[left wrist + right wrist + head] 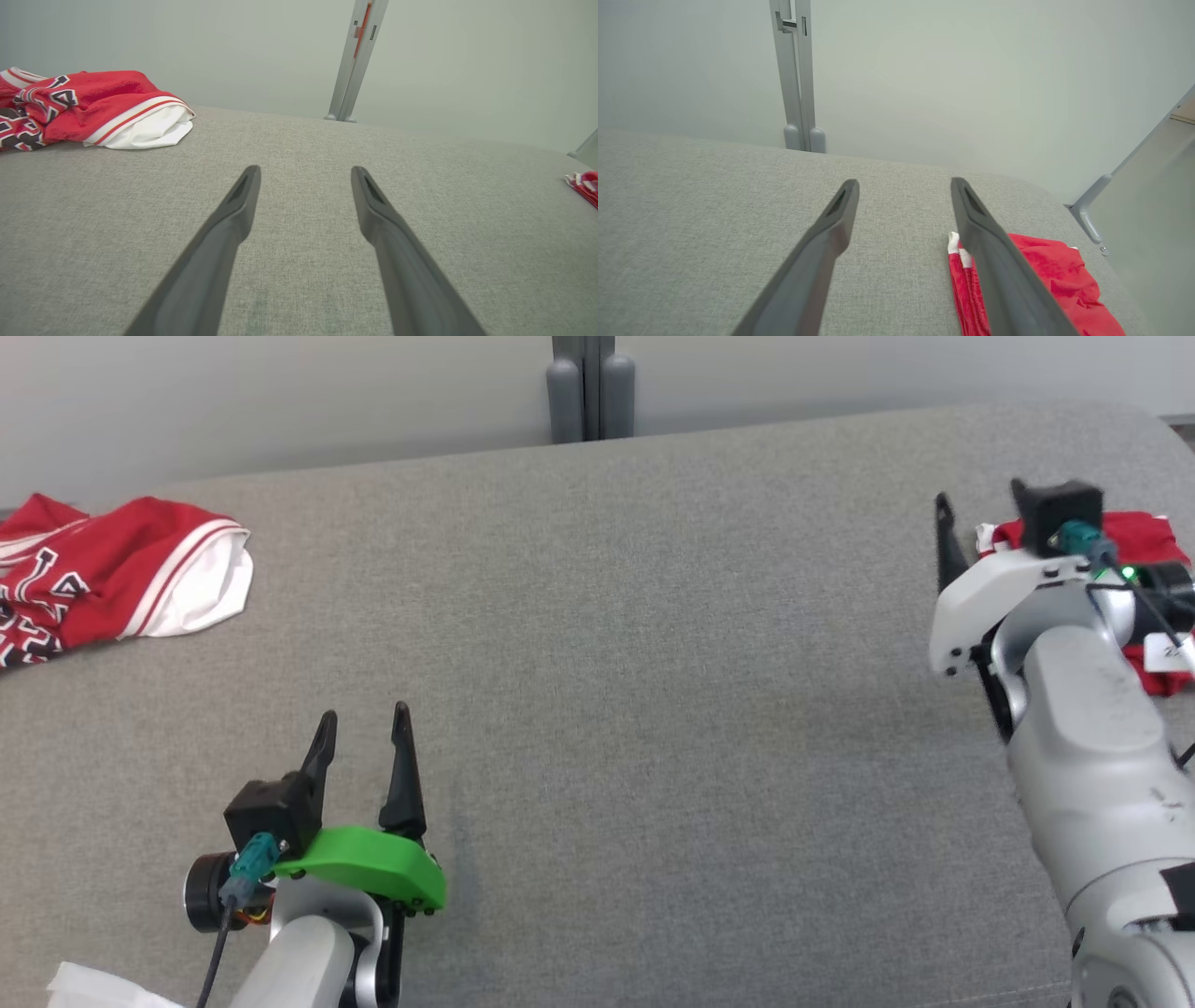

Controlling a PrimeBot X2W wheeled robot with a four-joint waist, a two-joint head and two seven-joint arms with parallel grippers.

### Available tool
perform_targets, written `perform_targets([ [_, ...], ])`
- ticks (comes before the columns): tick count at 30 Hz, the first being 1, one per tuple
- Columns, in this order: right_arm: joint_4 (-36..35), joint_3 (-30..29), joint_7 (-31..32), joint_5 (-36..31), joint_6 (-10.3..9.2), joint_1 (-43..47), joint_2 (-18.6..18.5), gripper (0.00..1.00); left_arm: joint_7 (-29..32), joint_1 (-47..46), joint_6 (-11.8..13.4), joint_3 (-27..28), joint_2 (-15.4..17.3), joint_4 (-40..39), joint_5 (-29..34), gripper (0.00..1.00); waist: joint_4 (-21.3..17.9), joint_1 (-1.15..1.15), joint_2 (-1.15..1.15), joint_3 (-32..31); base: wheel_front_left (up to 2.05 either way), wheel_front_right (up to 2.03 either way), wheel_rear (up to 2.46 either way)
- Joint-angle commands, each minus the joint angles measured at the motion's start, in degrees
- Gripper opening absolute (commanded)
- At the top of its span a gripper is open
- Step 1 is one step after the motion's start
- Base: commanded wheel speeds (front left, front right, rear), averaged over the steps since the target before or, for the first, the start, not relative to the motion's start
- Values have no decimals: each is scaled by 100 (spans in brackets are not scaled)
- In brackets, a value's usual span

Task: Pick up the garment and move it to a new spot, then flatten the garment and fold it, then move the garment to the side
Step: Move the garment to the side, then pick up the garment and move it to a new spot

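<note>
Hovering at the far right edge of the bench (607, 663), the right claw (901, 184) stands wide open with nothing between its fingers. Right beneath it lies the folded red garment (1045, 275), a compact bundle with white trim at one corner, close to the bench's rim. Whether a finger brushes the cloth I cannot tell. That reads as the last step, moving the garment to the side, done or all but done, since the bundle rests on the fabric on its own. Down at the near left, the left claw (364, 719) is just as wide open and empty, poised over bare grey fabric. Well apart, at the back left, a crumpled red jersey (121, 565) with white lining lies clear of both claws. Next call, as I judge it: lift the right claw straight up so no finger snags the fold, then, if another round follows, reach for that jersey.
</note>
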Motion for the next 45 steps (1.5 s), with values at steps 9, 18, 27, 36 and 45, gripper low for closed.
perform_targets([
  [9, -1100, 1003, -101, 1082, -10, 1792, 444, 100, -92, 718, -48, 263, -81, 62, 59, 100, 293, 0, 0, -967, 0, 0, 0],
  [18, -3166, 1475, -66, 1906, -10, 3824, 556, 100, -95, 1378, -70, 302, -237, -151, 271, 100, 399, 0, 0, -1143, 0, 0, 0],
  [27, -4565, 1291, 122, 2192, -10, 4872, 554, 100, -53, 1541, -96, 244, -275, -114, 256, 100, 472, 0, 0, -1264, 0, 0, 0],
  [36, -4878, 1163, 187, 2293, -9, 5053, 558, 100, 41, 1361, -63, 225, -182, -116, 259, 100, 508, 0, 0, -1310, 0, 0, 0],
  [45, -4936, 1120, 239, 2236, -9, 5121, 559, 100, 43, 1327, -48, 196, -157, -139, 240, 100, 551, 0, 0, -1314, 0, 0, 0],
])
